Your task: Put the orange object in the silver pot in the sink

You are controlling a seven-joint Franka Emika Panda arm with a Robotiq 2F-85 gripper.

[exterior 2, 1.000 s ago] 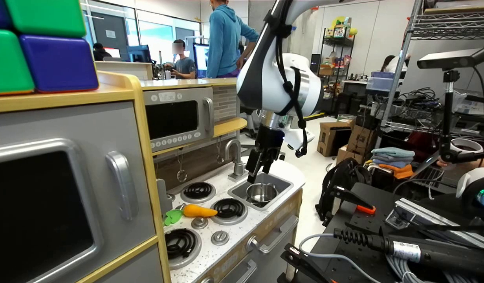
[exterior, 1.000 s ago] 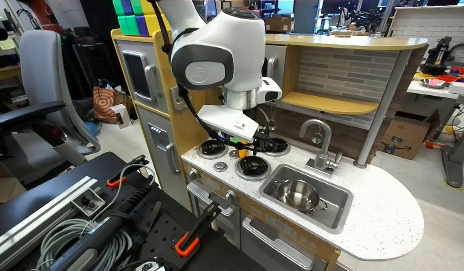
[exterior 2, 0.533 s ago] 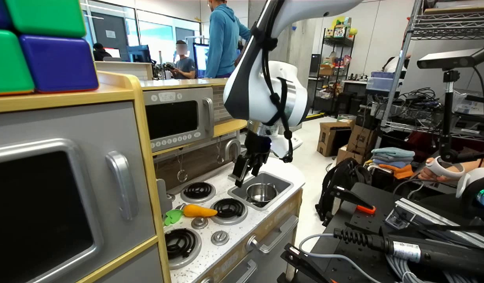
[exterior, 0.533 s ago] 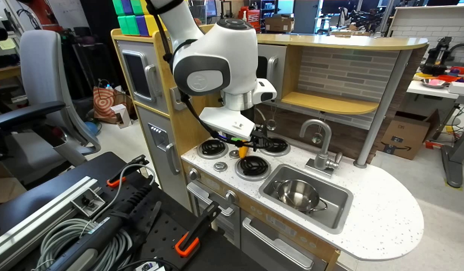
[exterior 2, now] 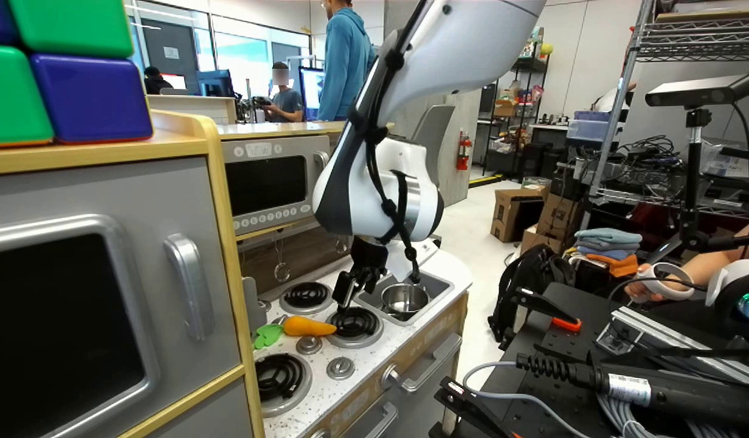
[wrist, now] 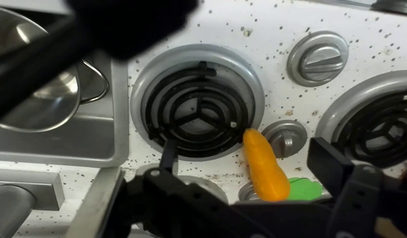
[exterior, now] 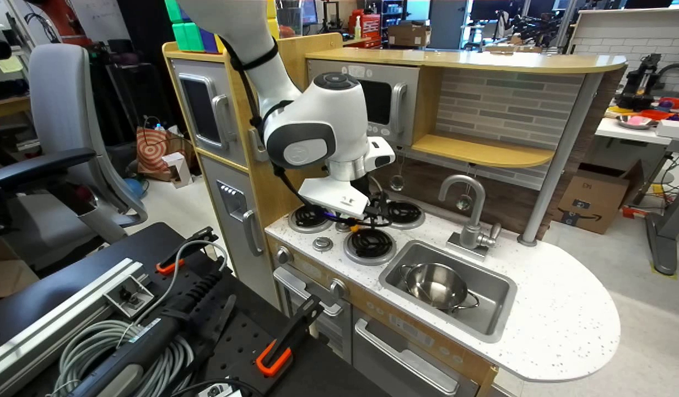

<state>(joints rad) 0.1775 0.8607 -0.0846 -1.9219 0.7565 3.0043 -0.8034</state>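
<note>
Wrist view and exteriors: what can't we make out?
Silver pot: wrist view, cut off by left edge, crossed by a blurred black shape.
Green leaves: wrist view, partly behind the gripper.
Right burner: wrist view, cut off by right edge.
Orange carrot: in an exterior view, mostly hidden by wrist hardware.

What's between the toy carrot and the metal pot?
In the wrist view, from carrot to pot: a stove burner, a sliver of countertop, then the sink's rim.
</note>
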